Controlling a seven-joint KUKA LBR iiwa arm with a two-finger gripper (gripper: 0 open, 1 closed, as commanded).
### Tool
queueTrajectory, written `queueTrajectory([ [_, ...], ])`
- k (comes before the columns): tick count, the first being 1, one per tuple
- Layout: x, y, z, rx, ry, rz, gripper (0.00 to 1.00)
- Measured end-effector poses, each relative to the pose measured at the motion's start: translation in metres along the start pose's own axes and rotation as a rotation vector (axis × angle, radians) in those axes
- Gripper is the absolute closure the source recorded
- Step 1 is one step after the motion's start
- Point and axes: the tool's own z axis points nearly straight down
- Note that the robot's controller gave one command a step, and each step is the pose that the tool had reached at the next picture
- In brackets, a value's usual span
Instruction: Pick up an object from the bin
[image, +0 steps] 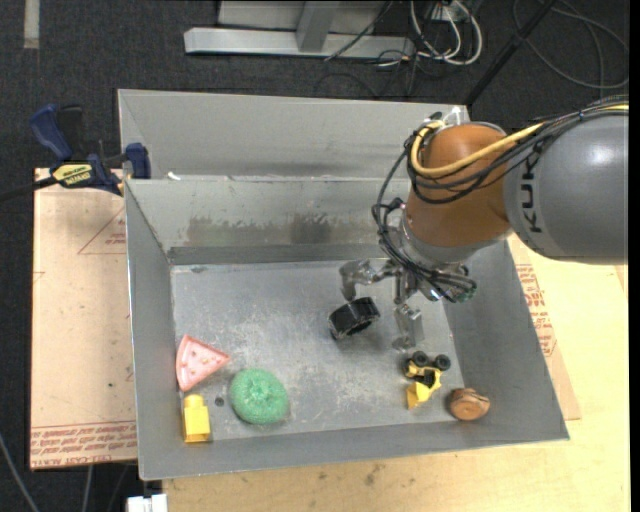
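The small black chunky object (352, 319), shiny and roughly cylindrical, lies tilted on the bare floor of the grey metal bin (250, 215), a little toward three o'clock from the floor's middle. The gripper (383, 318) hangs low over this spot with its two metal fingers spread wide. One fingertip (353, 292) comes down just at the black object's twelve o'clock edge, and whether they touch cannot be told; the other fingertip (409, 338) stands apart at the object's three o'clock. Nothing sits between the fingers. Near that second fingertip, at five o'clock from the black object, is a small yellow-and-black toy piece (421, 380), and just beyond it, in the bin's five o'clock corner, a brown rounded lump (467, 403). Well apart at eight o'clock lie a green round scrubber (260, 396), a pink triangular wedge with pale dots (198, 361) and a yellow block (197, 418), grouped near the bin's seven o'clock corner.
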Motion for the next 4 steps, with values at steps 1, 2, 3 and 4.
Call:
queueTrajectory([
  [1,-0.002,0.001,0.025,-0.001,0.001,0.013,0.0],
  [2,-0.024,0.008,0.038,0.006,-0.005,-0.151,1.0],
  [3,-0.024,0.008,0.038,0.006,-0.005,-0.15,1.0],
  [4,-0.023,0.008,0.036,0.004,-0.005,-0.149,1.0],
])
